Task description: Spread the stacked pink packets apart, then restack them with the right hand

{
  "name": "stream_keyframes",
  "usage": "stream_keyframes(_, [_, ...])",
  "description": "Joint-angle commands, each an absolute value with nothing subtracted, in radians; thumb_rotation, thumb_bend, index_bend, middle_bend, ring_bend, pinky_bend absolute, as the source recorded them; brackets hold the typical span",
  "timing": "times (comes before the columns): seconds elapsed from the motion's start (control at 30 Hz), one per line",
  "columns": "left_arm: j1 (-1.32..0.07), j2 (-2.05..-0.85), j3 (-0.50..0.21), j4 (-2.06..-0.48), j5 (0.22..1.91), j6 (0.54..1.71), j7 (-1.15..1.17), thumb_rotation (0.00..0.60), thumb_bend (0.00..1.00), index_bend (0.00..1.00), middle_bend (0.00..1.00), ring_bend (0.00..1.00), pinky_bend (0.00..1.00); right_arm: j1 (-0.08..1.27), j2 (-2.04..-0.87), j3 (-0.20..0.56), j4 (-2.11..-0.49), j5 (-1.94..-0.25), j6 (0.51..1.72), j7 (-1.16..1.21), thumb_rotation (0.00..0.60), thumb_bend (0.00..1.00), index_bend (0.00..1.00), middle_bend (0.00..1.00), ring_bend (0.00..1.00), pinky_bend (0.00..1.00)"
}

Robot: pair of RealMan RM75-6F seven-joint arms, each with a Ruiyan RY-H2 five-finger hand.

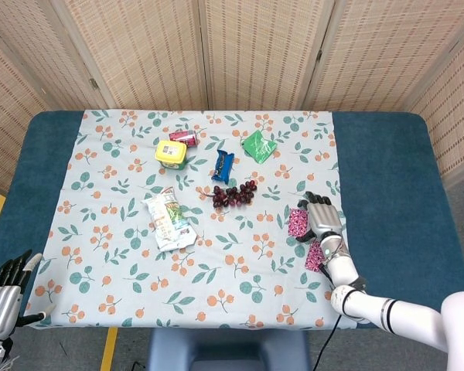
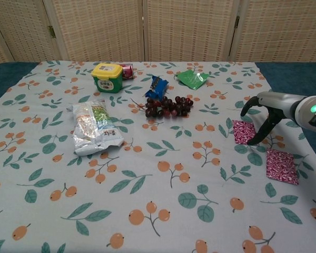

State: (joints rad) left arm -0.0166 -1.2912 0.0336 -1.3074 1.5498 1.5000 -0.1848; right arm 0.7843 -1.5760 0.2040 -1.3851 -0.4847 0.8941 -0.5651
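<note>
Two flat pink patterned packets lie apart on the right side of the floral tablecloth [image 1: 124, 255], so the spreading looks done and the restack is what remains.

Nearest the robot is the near pink foil packet [image 2: 281, 165], lying flat close to the table's front edge, its long axis running roughly front to back. In the head view it is partly covered by the right wrist [image 1: 315, 257].

Just beyond it, and a little toward the table's middle, lies the far pink foil packet [image 2: 244, 132], also flat, with its long axis again near to far. The two do not touch; a strip of cloth shows between them.

The right hand [image 2: 266, 113] sits over the far packet's outer edge, fingers spread and curved downward, with one fingertip [image 2: 251, 142] at or just beside that edge. Nothing is held; whether the tip truly presses the foil cannot be told. From this hand the far packet lies directly under and slightly inward, the near one back toward the robot.

The left hand [image 1: 6, 290] hovers at the opposite front corner, fingers apart and empty, well away from both packets, so the right is far nearer.

Judging by this, the next move is a pinch or slide of one packet along that front-to-back line onto the other.
</note>
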Motion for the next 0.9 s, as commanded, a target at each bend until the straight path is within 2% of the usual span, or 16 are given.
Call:
stream_keyframes(0.03, [-0.016,-1.292,0.033,-1.306,1.549,1.5,-0.186,0.6,0.19,0.01,0.0,0.03,0.0,0.793,-1.586,0.201,-1.37,-0.476,0.891,-0.57,0.546,0.1,0.22,0.06,0.0,0.0])
stream_keyframes(0.9, [-0.018,-1.296,0.035,-1.298,1.547,1.489,-0.194,0.6,0.19,0.01,0.0,0.03,0.0,0.824,-1.628,0.182,-1.314,-0.427,0.891,-0.596,0.547,0.1,0.22,0.06,0.0,0.0])
